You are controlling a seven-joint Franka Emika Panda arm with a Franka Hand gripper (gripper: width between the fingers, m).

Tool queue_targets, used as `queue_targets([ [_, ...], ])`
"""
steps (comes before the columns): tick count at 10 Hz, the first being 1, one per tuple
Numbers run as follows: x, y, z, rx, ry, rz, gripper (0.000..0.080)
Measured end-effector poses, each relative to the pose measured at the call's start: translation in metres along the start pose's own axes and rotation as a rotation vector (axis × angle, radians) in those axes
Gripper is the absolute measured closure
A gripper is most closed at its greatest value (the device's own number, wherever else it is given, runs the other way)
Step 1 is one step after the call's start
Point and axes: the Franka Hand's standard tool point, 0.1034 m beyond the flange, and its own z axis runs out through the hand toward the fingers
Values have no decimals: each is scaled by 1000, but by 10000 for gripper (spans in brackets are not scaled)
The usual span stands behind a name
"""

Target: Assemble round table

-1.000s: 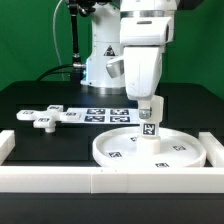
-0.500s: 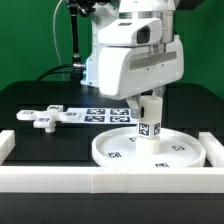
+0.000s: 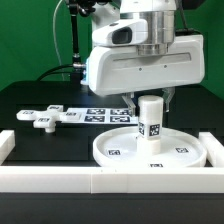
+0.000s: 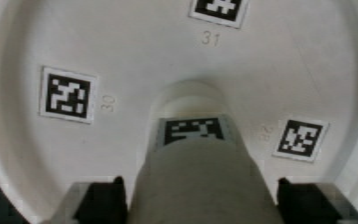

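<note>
Black tabletop (image 3: 40, 95), green backdrop behind. Gripper (image 3: 151, 101) hangs straight over the disc's middle, fingers (image 3: 132, 100) pointing down on either side of the top of the post (image 3: 150, 125). Jaws closed on the top of the post, so it is gripped. Wrist view agrees: the gripper (image 4: 201, 195) straddles the post (image 4: 197, 170), dark fingertips (image 4: 105, 195) against its flanks.

Post stands upright on the round disc (image 3: 105, 150), about at its centre, base touching the disc floor. One square tag faces the exterior camera and another tag (image 4: 197, 130) is on the post's side in the wrist view. The disc (image 4: 87, 40) lies flat, rim up, with several tags (image 4: 69, 93) on its floor around the post.

Foot piece (image 3: 42, 117) lies flat, well apart from the disc, on the exterior view's left of it. Marker board (image 3: 105, 114) lies between the foot piece and the disc, just behind the disc's rim. White barrier bar (image 3: 60, 180) runs in front of the disc, another bar (image 3: 213, 145) just beside it on the exterior view's right
</note>
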Motion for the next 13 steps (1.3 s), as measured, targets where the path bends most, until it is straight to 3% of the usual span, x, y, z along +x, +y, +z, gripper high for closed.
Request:
queue_targets([
  [4, 0, 0, 0, 9, 1, 231, 390],
  [10, -1, -2, 1, 68, -15, 941, 390],
  [13, 1, -7, 2, 68, -63, 1264, 390],
])
